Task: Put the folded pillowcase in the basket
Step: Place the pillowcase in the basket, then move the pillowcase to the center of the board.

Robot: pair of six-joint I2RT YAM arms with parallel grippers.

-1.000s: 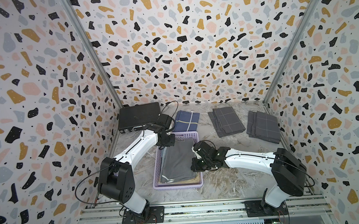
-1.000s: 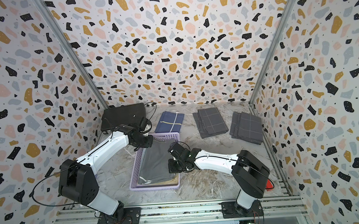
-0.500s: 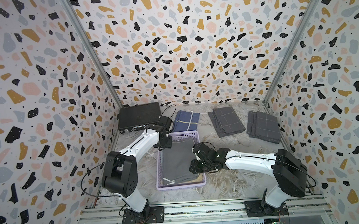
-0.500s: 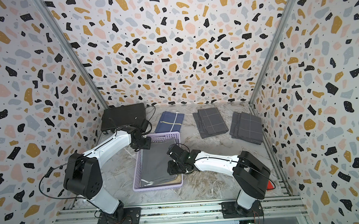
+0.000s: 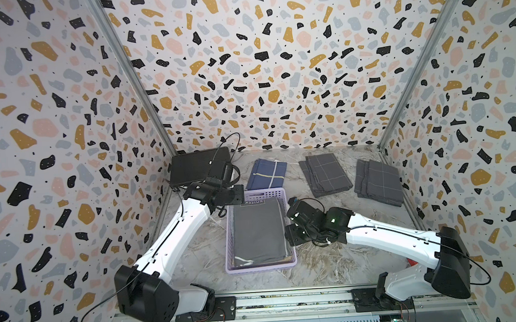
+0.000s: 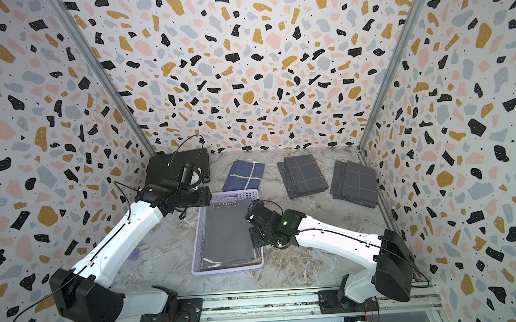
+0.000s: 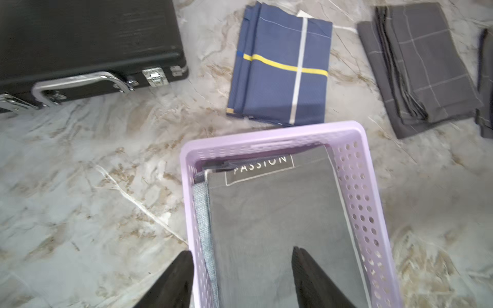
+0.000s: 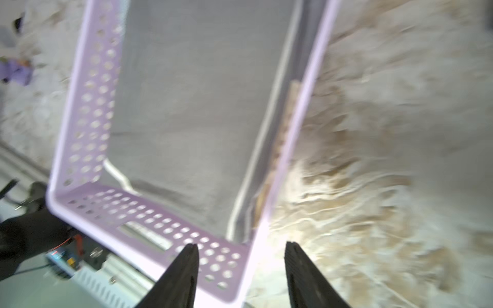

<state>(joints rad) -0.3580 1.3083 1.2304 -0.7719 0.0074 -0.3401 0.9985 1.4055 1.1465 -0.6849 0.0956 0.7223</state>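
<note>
Left wrist view: pillowcase [image 7: 277, 213] lies flat inside basket [image 7: 357, 138] on desk [image 7: 93, 173]. Left end effector [image 7: 241, 277] jaws apart, empty, over one basket end; right end effector [image 8: 241, 274] likewise apart, empty, straddling a basket corner. Placement looks done; release step. Next: lift both arms clear without snagging the rim.

The lilac basket [image 7: 357, 186] holds a folded grey pillowcase [image 7: 280, 213]; the left gripper [image 7: 241, 256] hangs above, jaws apart, gripping nothing.
</note>
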